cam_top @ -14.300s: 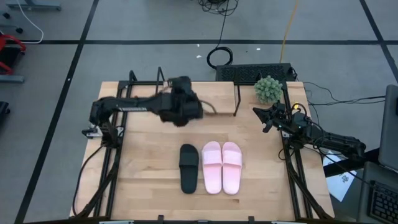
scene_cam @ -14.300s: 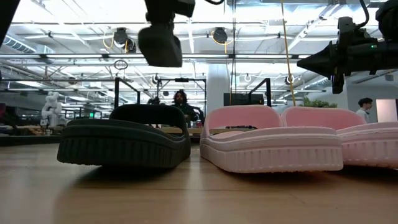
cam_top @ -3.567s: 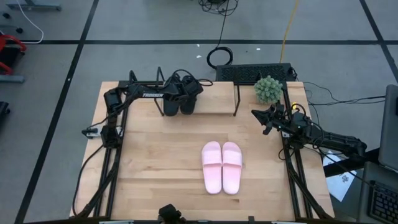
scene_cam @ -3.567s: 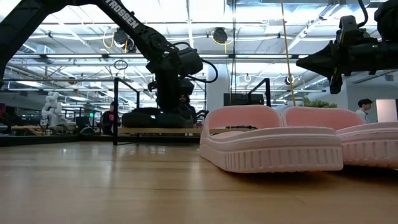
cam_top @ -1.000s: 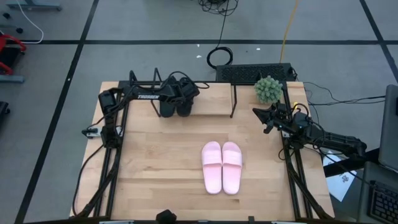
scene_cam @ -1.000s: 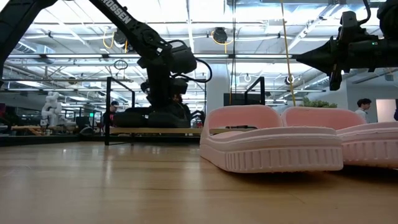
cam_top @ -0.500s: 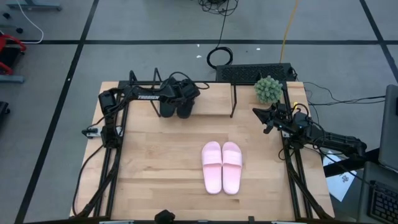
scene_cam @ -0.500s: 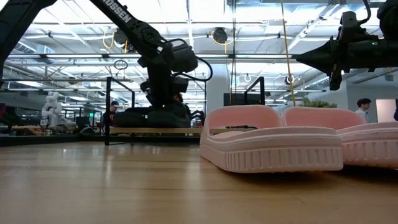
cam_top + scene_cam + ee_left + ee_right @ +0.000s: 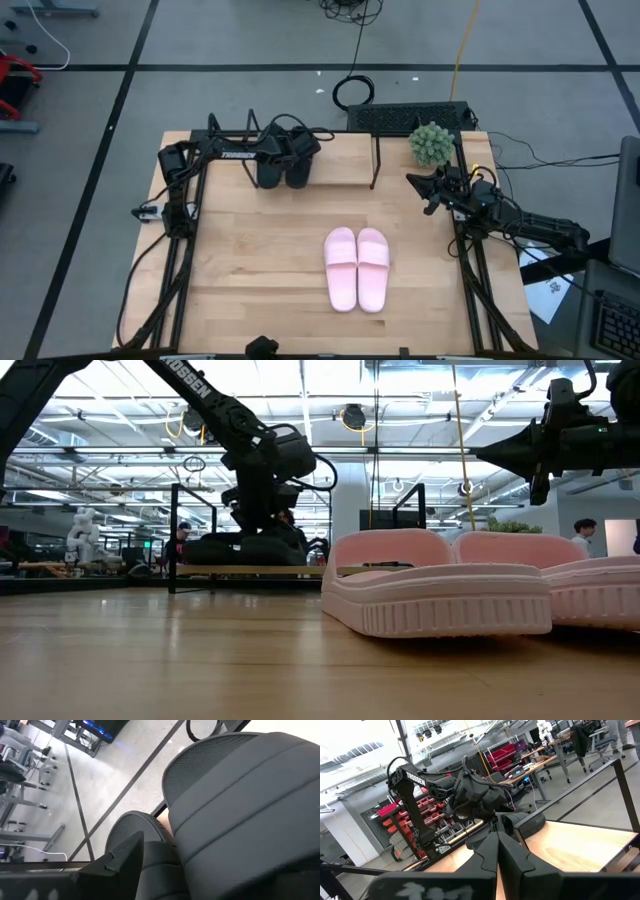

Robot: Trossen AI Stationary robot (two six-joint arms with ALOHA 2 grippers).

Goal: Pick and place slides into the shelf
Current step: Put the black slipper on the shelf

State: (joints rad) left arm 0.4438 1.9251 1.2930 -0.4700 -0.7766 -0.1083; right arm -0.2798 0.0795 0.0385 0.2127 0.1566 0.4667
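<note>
Two black slides (image 9: 270, 172) (image 9: 297, 171) lie side by side on the left part of the shelf (image 9: 342, 163) at the table's far edge; in the low view they rest with their soles on its board (image 9: 255, 570). My left gripper (image 9: 291, 150) stands right over them, and one black slide's strap (image 9: 240, 805) fills much of the right half of the left wrist view. Two pink slides (image 9: 342, 268) (image 9: 373, 268) sit sole-down at mid-table. My right gripper (image 9: 411, 179) is shut and hovers near the table's right edge, holding nothing.
A small potted plant (image 9: 431, 143) stands at the far right corner beside the shelf. Bare tabletop (image 9: 250, 250) lies between the shelf and the pink slides. People (image 9: 586, 534) show in the room beyond the table.
</note>
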